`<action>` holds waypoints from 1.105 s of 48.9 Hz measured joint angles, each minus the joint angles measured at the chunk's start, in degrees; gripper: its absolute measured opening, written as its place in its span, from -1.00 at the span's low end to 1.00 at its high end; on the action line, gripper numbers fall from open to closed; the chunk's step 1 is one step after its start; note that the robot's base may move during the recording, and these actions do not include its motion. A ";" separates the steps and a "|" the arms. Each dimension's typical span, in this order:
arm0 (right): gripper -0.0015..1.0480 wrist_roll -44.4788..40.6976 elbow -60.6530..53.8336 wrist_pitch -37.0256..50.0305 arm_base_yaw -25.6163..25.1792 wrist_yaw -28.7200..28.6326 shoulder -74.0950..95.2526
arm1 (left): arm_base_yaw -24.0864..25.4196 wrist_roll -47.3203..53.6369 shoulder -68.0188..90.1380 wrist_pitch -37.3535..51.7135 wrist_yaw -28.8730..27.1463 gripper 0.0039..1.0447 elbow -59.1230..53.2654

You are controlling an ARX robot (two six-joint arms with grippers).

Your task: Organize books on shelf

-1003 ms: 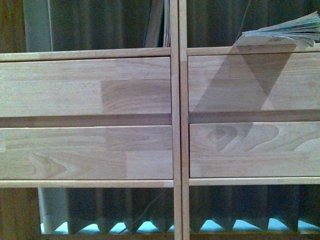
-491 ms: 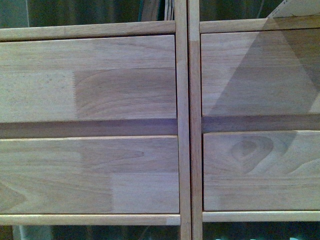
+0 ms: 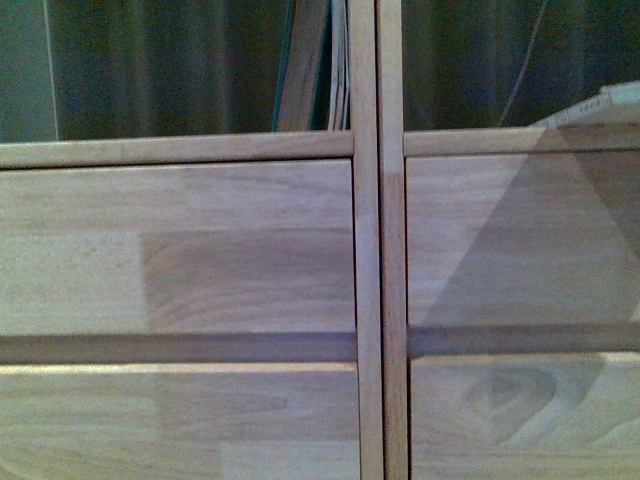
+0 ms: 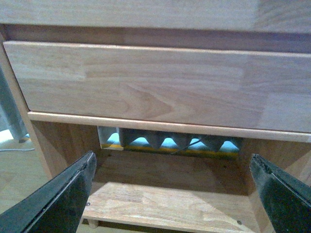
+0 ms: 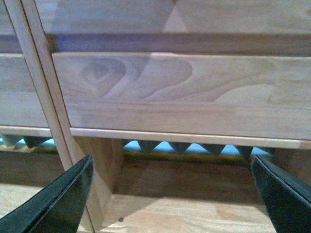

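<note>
Approach, we judge, with nothing held. Front view: one shelf (image 3: 250, 250) fills the frame; two thin books (image 3: 310, 65) lean at upper centre, and one pale book (image 3: 622, 100) shows at the right edge. Left wrist view: the left pincer (image 4: 171, 158) gapes empty. Right wrist view: the right pincer (image 5: 171, 159) does likewise. Next we must reach up to those books.

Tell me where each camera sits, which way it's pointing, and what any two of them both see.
Front view: on the body, facing the shelf head-on; books lean up top; no arm shows.
Left wrist view: on the left arm, facing a lower panel; left tool shows, open.
Right wrist view: same on the right arm; right tool open.
Shared: front and right wrist both show the ring-grained panel.
</note>
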 joint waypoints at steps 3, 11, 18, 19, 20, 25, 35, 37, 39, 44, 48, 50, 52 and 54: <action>0.86 0.00 0.00 0.00 0.00 -0.02 0.00 | 0.00 -0.02 0.00 0.00 0.00 0.86 0.00; 0.86 0.00 0.00 0.00 0.00 -0.04 0.00 | 0.00 0.00 0.00 0.00 -0.02 0.86 0.00; 0.86 -0.02 0.00 0.00 0.00 -0.02 0.00 | 0.00 0.00 0.00 0.00 0.00 0.86 0.00; 0.86 0.00 0.00 0.00 0.00 -0.02 0.00 | 0.00 0.00 0.00 0.00 0.00 0.86 0.00; 0.86 0.72 0.37 -1.07 -0.70 -2.78 0.68 | 0.00 0.00 0.00 0.00 0.00 0.86 0.00; 0.86 7.13 3.96 -3.65 -6.01 -18.56 9.05 | 0.00 0.00 0.00 0.00 -0.02 0.86 0.00; 0.86 22.67 12.15 7.32 -3.80 -22.43 24.61 | 0.00 0.00 0.00 0.00 0.02 0.86 0.00; 0.86 25.00 13.46 9.18 -2.58 -22.16 27.06 | 0.00 0.00 0.00 0.00 0.00 0.86 0.00; 0.86 30.62 15.67 12.63 -0.31 -21.46 31.63 | 0.00 0.00 0.00 0.00 0.00 0.86 0.00; 0.86 38.88 19.06 17.51 2.69 -20.41 39.01 | 0.00 0.00 0.00 0.00 0.00 0.86 0.00; 0.86 43.65 21.33 20.63 3.69 -19.28 43.71 | 0.00 0.00 0.00 0.00 0.00 0.86 0.00; 0.86 45.77 22.71 22.10 3.74 -19.34 46.03 | 0.00 0.00 0.00 0.00 0.00 0.86 0.00; 0.86 47.98 24.06 23.54 3.72 -18.95 48.41 | 0.00 0.00 0.00 0.00 0.00 0.86 0.00; 0.86 50.90 25.31 25.07 3.37 -18.67 51.32 | 0.00 0.00 0.00 0.00 0.00 0.86 0.00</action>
